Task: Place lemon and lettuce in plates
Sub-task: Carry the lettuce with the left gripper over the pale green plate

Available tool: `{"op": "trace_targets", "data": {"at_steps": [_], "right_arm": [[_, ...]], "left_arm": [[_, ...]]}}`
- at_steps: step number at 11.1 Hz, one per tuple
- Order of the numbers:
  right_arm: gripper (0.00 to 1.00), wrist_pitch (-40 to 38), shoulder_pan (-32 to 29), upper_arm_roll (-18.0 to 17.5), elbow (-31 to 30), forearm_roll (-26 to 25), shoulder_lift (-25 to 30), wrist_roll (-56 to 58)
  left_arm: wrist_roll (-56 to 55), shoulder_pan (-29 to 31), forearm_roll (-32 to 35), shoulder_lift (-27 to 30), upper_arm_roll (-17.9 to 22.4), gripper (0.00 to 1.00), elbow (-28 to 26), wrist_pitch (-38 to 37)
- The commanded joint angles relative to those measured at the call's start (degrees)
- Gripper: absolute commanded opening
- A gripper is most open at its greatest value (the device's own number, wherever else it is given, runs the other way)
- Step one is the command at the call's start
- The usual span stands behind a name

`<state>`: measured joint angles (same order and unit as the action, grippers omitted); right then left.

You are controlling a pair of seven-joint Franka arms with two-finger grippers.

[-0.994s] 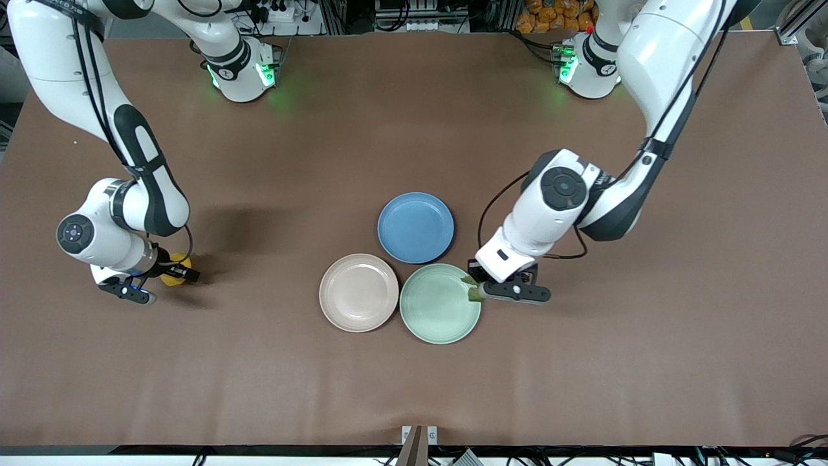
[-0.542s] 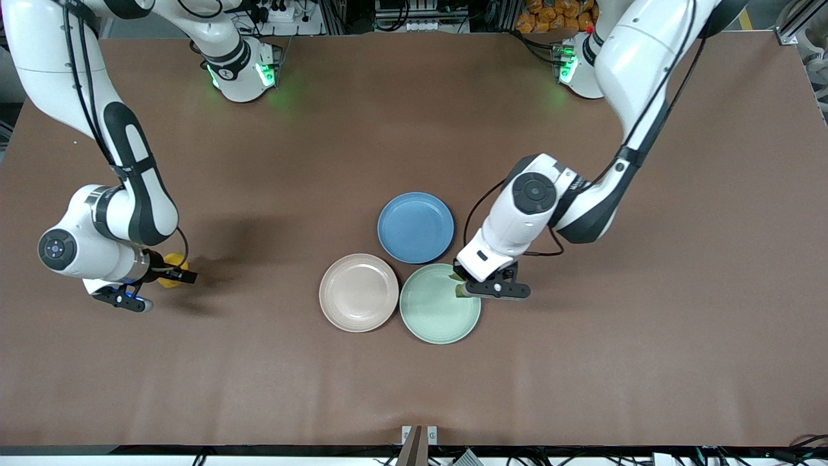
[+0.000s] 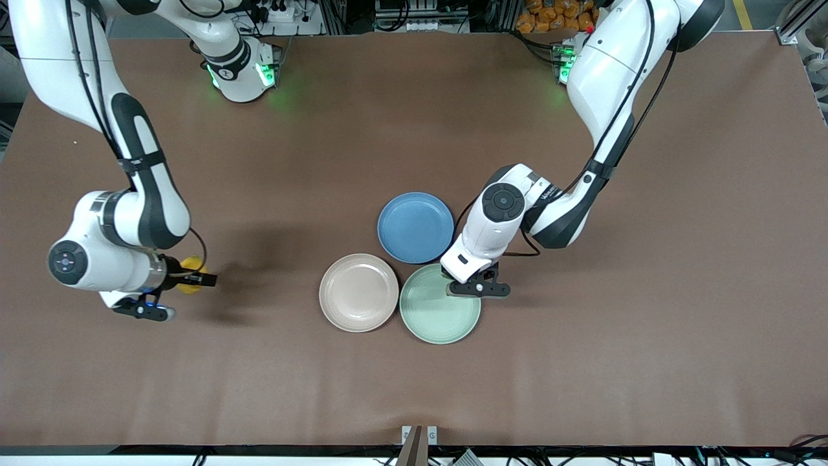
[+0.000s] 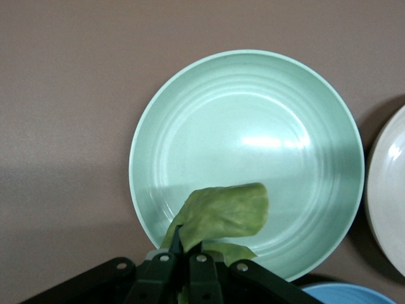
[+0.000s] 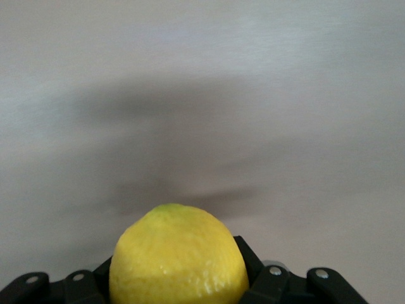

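Note:
My left gripper (image 3: pixel 453 288) is shut on the lettuce (image 4: pixel 221 212), a wrinkly green leaf. It holds the leaf in the air over the rim of the mint green plate (image 3: pixel 435 314), which fills the left wrist view (image 4: pixel 253 120). The beige-pink plate (image 3: pixel 359 292) lies empty beside the mint one, toward the right arm's end. My right gripper (image 3: pixel 197 278) is shut on the lemon (image 3: pixel 189 264) and holds it above bare table near the right arm's end, well apart from the plates. The lemon fills the foreground of the right wrist view (image 5: pixel 177 253).
A blue plate (image 3: pixel 415 227) lies empty, farther from the front camera than the two pale plates and close to both of them. The brown table (image 3: pixel 582 362) stretches wide around them.
My left gripper has carried the lettuce toward the right arm's end, from beside the mint green plate to over its rim. My right gripper has moved a little toward the plates with the lemon.

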<state>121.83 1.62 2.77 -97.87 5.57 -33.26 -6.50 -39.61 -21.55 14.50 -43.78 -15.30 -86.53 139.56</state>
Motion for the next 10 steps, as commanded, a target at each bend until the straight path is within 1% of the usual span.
{"op": "trace_targets", "data": {"at_steps": [1,2,3,5,7,8,9,10], "right_arm": [[0.46,-0.3,1.6,-2.6,1.8,2.8,-0.1,-0.2],[0.46,-0.5,3.2,-2.6,2.6,2.9,-0.1,-0.2],[0.46,-0.5,4.9,-2.6,2.7,3.0,-0.1,-0.2],[0.46,-0.5,9.7,-2.6,4.7,3.0,-0.5,-0.3],[0.46,-0.3,12.2,-2.7,6.5,3.2,-0.7,-1.3],[0.46,-0.1,13.9,-2.7,7.1,4.1,-0.8,-1.4],[0.46,0.2,15.2,-2.7,8.5,6.7,-1.5,-1.4],[0.46,1.0,16.3,-2.7,9.6,8.3,-2.7,-1.4]], "left_arm": [[-1.5,-1.6,0.4,-0.6,0.7,0.00,1.5,0.1],[-1.5,-1.4,0.4,-0.7,0.7,0.60,1.4,0.1],[-1.4,-1.4,0.5,-0.4,0.7,1.00,1.4,0.1],[-3.7,-1.4,0.5,-0.2,0.7,1.00,1.4,0.1],[-4.6,-0.8,0.5,1.3,0.7,1.00,1.5,0.1],[-4.9,-0.5,0.8,2.6,0.9,1.00,1.6,0.1],[-4.4,-0.2,1.1,4.6,1.6,1.00,1.5,0.0],[-3.3,0.0,1.9,6.3,3.3,1.00,1.5,-0.2]]}}
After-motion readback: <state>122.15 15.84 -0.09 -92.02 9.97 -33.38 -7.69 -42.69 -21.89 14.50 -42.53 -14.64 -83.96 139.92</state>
